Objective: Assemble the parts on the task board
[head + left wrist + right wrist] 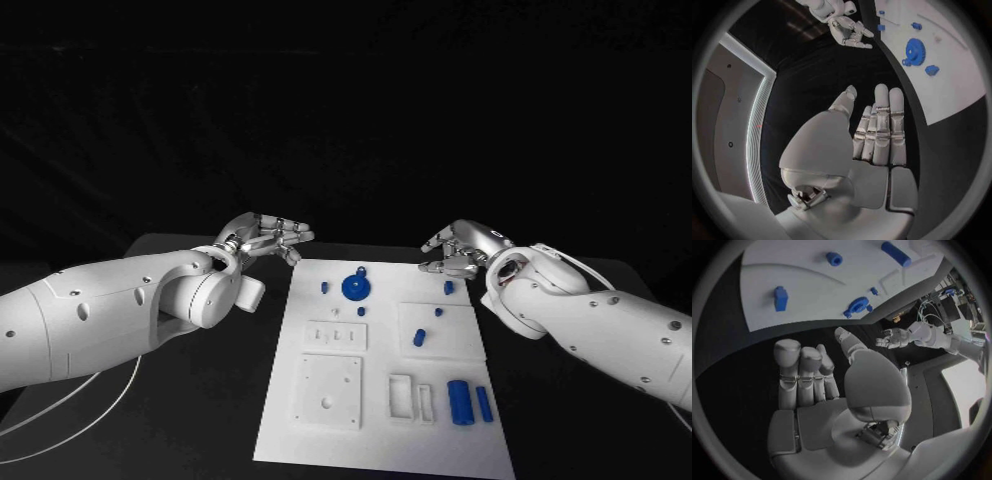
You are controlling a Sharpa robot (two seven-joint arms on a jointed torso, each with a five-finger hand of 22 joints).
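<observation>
While both hands hover past the far corners of the task board (378,420), neither holds anything: left hand (268,236) fingers loosely curled but apart, right hand (462,250) likewise. Blue gear (356,288) sits nr far edge; blue cylinders (469,401) nr near-right edge. Black table (202,400) open either side.

The white board (378,420) lies flat between the two hands. A blue gear (355,288) lies near the left hand (268,238); small blue parts (420,337) and two blue cylinders (469,401) lie nearer the right hand (459,252).
</observation>
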